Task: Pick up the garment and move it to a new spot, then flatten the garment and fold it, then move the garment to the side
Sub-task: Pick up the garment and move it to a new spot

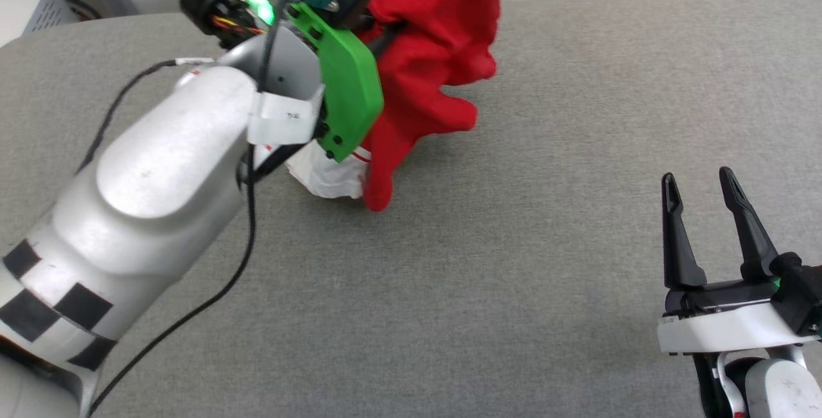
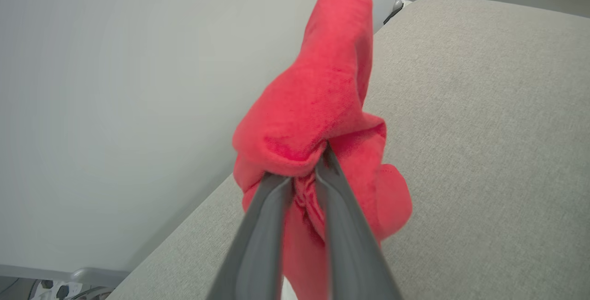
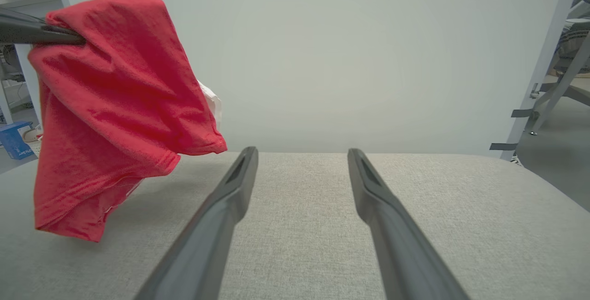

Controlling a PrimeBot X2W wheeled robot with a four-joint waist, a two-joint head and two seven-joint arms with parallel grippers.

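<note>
The garment [image 1: 437,58] is a red shirt with a white sleeve showing at its lower edge, bunched and hanging above the grey padded table [image 1: 514,244]. My left gripper [image 2: 304,166] is shut on a fold of the garment [image 2: 318,102] and holds it up near the middle of the table's far side. In the right wrist view the garment [image 3: 115,106] hangs at the left with its lowest edge close to the cloth surface. My right gripper [image 1: 700,193] stands open at the near right, well apart from the garment, with nothing between its fingers [image 3: 230,198].
The grey padded table [image 3: 322,244] stretches between the two grippers. A pale wall [image 3: 322,60] stands behind its far edge. Metal frame legs [image 3: 553,83] stand on the floor off the table's right end.
</note>
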